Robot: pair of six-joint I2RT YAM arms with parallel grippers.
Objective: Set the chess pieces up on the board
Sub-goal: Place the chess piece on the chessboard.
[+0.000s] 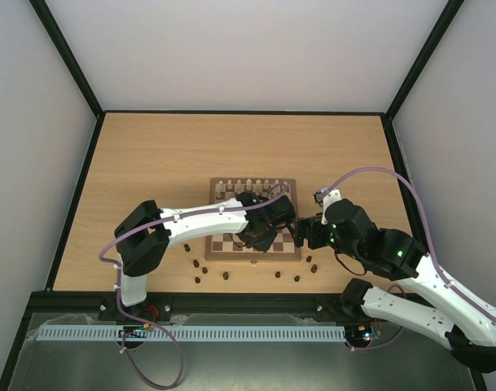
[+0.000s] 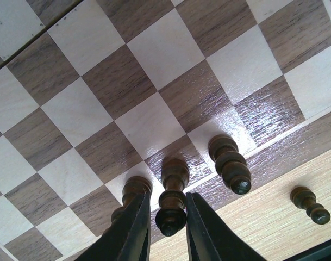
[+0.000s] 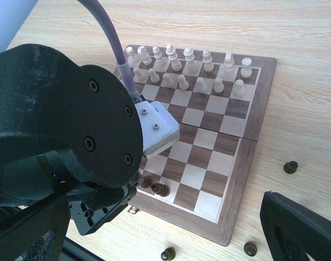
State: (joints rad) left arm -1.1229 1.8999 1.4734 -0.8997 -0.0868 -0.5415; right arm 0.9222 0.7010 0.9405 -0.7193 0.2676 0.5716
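Note:
The board (image 1: 217, 248) lies mid-table, with pale chess pieces (image 3: 187, 60) filling its two far rows. My left gripper (image 2: 168, 204) reaches down over the board's near edge (image 2: 274, 147). Its fingers flank a dark piece (image 2: 173, 198) that stands on a dark square of the nearest row. A thin gap shows on the left side, so the jaws are slightly open. Two more dark pieces stand beside it, one to the left (image 2: 133, 189) and one to the right (image 2: 230, 163). My right gripper (image 3: 165, 231) hovers wide open and empty off the board's near right corner.
Several loose dark pieces (image 1: 226, 275) lie on the table in front of the board, among them one at the right (image 3: 290, 166) and one close by (image 2: 309, 204). The left arm's wrist (image 3: 62, 125) blocks much of the right wrist view.

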